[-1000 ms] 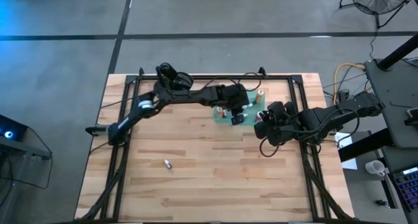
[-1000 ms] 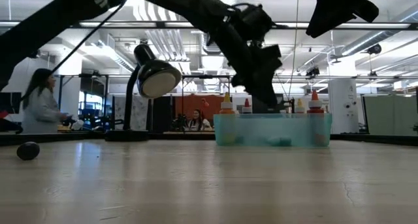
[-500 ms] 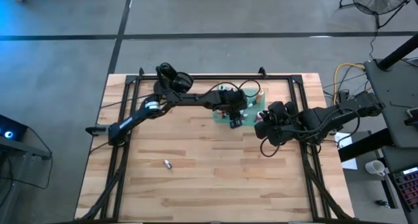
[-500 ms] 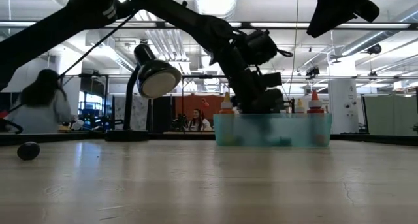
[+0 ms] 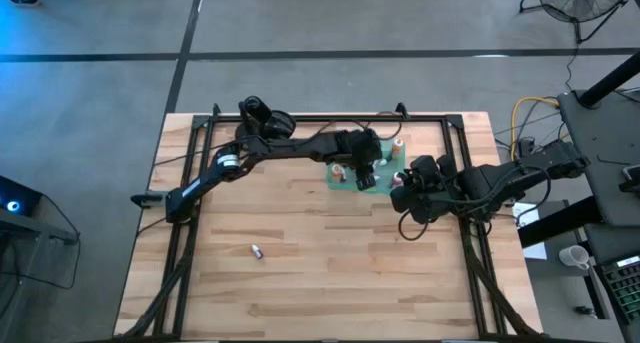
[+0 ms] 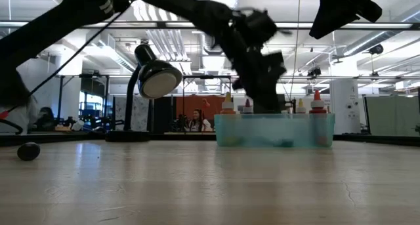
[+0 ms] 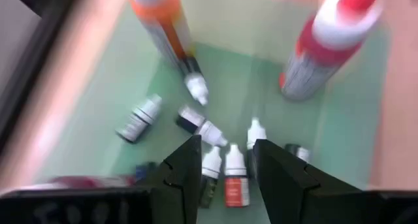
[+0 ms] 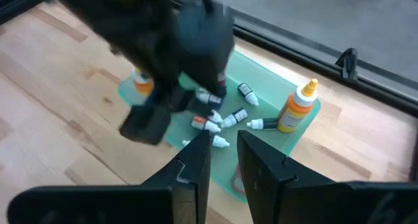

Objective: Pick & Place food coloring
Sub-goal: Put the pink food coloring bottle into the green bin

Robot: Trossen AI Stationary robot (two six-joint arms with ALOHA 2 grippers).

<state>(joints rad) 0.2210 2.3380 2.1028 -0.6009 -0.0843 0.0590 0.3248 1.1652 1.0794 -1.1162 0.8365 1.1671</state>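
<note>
I held the left gripper (image 7: pixel 225 160), jaws apart, over the tiny white-capped food coloring bottles (image 7: pixel 225 172) lying loose in the shallow teal-green tray (image 7: pixel 98 100), having just let one go, while the right gripper (image 8: pixel 224 160), jaws also apart, waited beside the tray on the right of the table (image 5: pixel 300 273).

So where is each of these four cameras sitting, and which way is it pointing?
High view: above, straight down on the wooden table, both arms, flat teal-green tray.
Low view: table height, level across; left arm above the tray.
Left wrist view: over the tray, past the open left tool, onto tiny white-capped bottles.
Right wrist view: beside the tray, past the open right tool.
All share the tray.
</note>
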